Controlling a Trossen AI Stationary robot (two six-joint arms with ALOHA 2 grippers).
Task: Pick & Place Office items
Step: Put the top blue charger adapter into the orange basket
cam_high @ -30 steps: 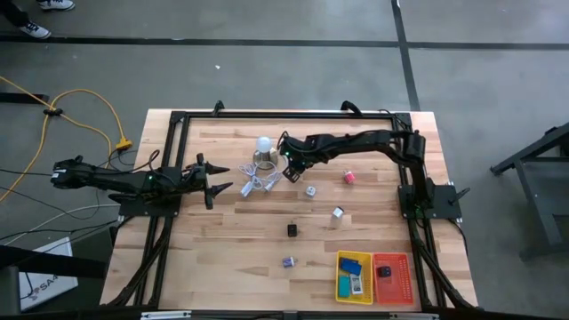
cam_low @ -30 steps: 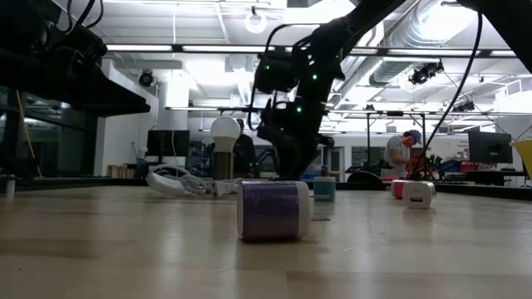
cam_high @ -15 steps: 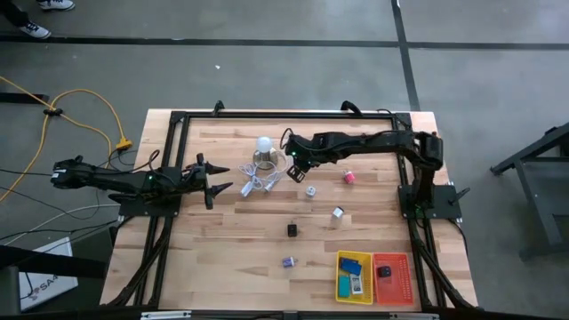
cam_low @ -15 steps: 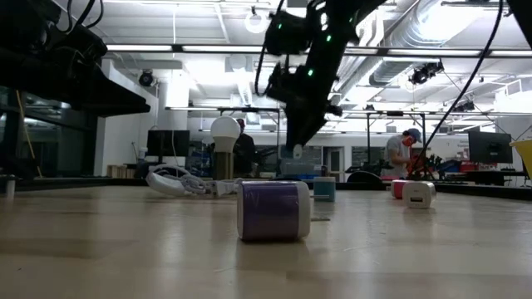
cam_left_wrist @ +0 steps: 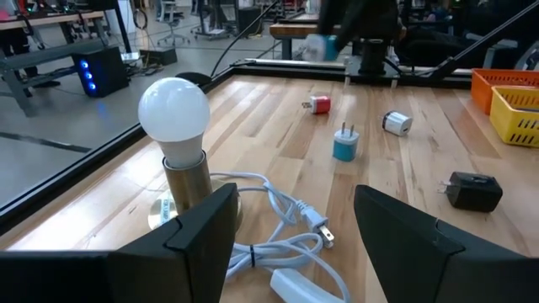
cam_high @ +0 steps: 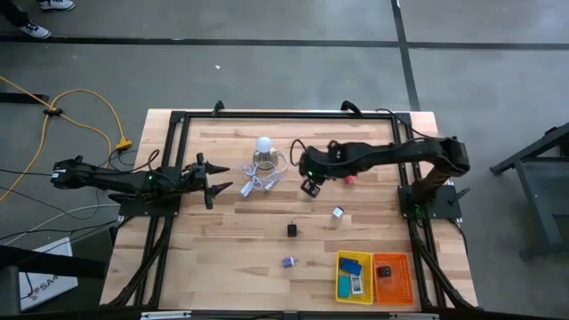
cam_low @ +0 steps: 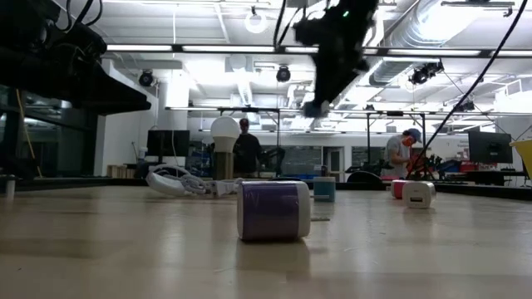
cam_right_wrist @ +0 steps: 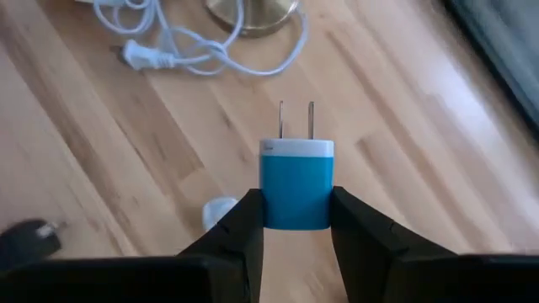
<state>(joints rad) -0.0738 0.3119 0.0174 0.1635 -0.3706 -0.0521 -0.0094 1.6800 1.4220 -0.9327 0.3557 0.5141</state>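
Risk: the small blue-and-white plastic plug adapter (cam_right_wrist: 296, 185) is riding high above the wooden table (cam_high: 231, 240), pinched only at its lower sides; a slip or a knock would be dropping it among the loose pieces below.
Cause: the fingers (cam_right_wrist: 238, 231) are covering just the bottom half of the blue body, and the carry to the yellow mesh tray (cam_high: 354, 277) by the near edge looks long.
Right gripper (cam_right_wrist: 296, 225): closing tightly on the adapter, metal prongs pointing away from the wrist, hanging in the air beside the brass-based lamp with the white globe bulb (cam_high: 263, 153).
Left gripper (cam_left_wrist: 290, 227): waiting at the table's left side with its fingers spread wide, holding nothing, facing the lamp and its looped white cord (cam_left_wrist: 282, 227).
Other items: a black charger block (cam_high: 292, 229), a white cube (cam_high: 338, 213) and a purple-banded piece (cam_high: 289, 262) are lying on the table, not yet collected.
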